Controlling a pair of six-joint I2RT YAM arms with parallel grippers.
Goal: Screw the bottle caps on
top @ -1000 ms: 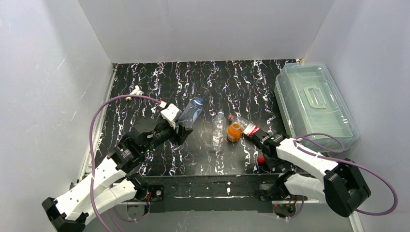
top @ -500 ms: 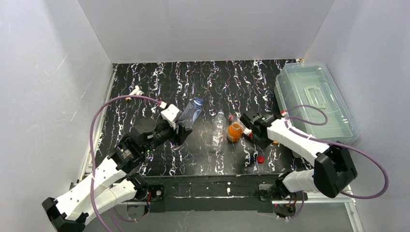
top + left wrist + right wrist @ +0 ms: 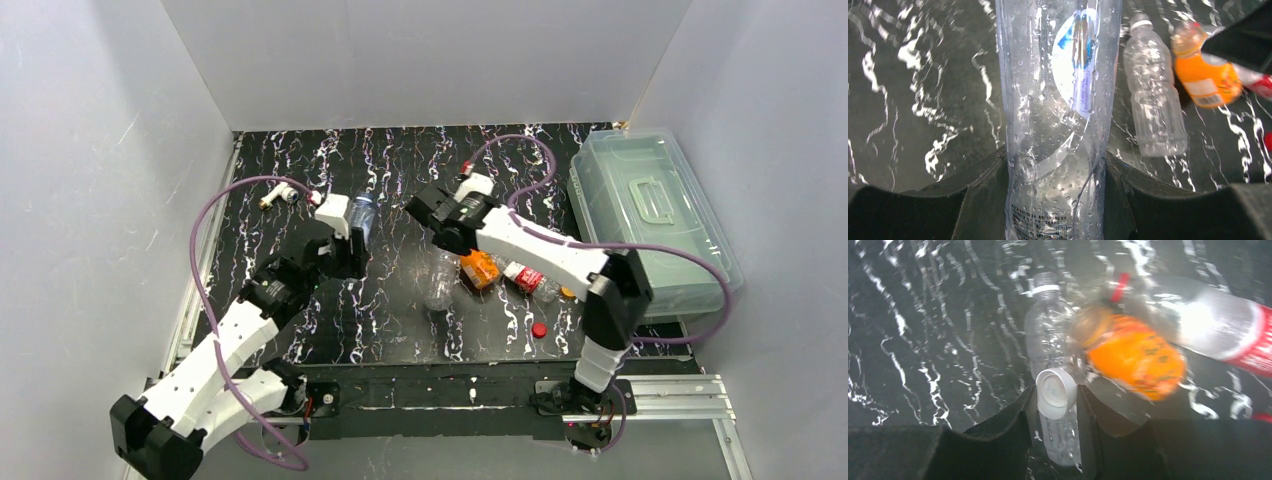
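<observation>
Enclosure of plain white matte panels: back wall panel (image 3: 420,60), left wall panel (image 3: 90,180), right wall panel (image 3: 780,100). They box in a black tabletop with white marbled streaks (image 3: 400,165); its surface is glossy, with glare on the streaks in the wrist views. A clear plastic lidded storage box with moulded handle (image 3: 650,215) sits at the far right, beside the right panel. A silver metal rail (image 3: 665,397) runs along the near edge. Light is even and diffuse, shadows soft.

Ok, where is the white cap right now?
Right wrist view: the white cap is pinched in the right pincer, over the lying clear bottle, just left of the orange bottle.
</observation>
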